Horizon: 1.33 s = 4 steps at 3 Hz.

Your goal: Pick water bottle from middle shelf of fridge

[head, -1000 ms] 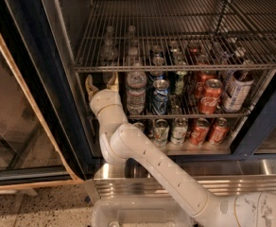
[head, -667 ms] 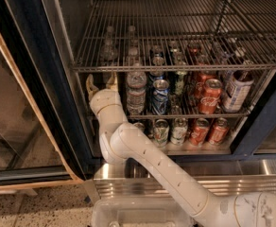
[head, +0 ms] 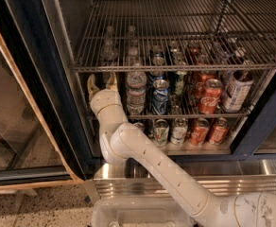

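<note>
Camera view — gripper [head: 101, 82] spread, empty, middle shelf [head: 190, 115] L edge — water bottle [head: 136, 92] just beside.

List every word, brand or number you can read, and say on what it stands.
"Coca-Cola": white script on the red can, on the middle shelf.
Label of the water bottle and the other cans: too blurred to read.
The gripper, left of the water bottle: no text.
</note>
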Available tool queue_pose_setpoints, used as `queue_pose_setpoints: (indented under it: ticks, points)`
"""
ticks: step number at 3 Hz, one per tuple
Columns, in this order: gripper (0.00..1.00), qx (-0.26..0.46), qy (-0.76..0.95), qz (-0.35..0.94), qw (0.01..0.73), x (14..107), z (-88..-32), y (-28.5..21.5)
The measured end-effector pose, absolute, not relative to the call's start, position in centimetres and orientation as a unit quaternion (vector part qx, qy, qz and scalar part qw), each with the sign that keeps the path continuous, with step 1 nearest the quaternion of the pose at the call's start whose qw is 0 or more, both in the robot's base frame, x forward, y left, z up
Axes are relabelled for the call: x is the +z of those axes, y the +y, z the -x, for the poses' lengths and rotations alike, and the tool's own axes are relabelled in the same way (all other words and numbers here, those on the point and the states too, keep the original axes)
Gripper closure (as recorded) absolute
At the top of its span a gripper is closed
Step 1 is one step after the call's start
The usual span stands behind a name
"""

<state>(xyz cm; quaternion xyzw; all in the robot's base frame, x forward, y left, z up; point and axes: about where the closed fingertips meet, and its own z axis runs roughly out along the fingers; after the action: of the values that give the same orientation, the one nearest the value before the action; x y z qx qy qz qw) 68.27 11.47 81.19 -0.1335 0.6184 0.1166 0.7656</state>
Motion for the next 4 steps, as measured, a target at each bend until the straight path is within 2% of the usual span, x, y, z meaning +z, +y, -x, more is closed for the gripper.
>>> queue_pose_setpoints:
  ticks: [4]
  points:
    - [0.26,0.118,0.618,0.139,0.765,81.4,-71.7,11.7]
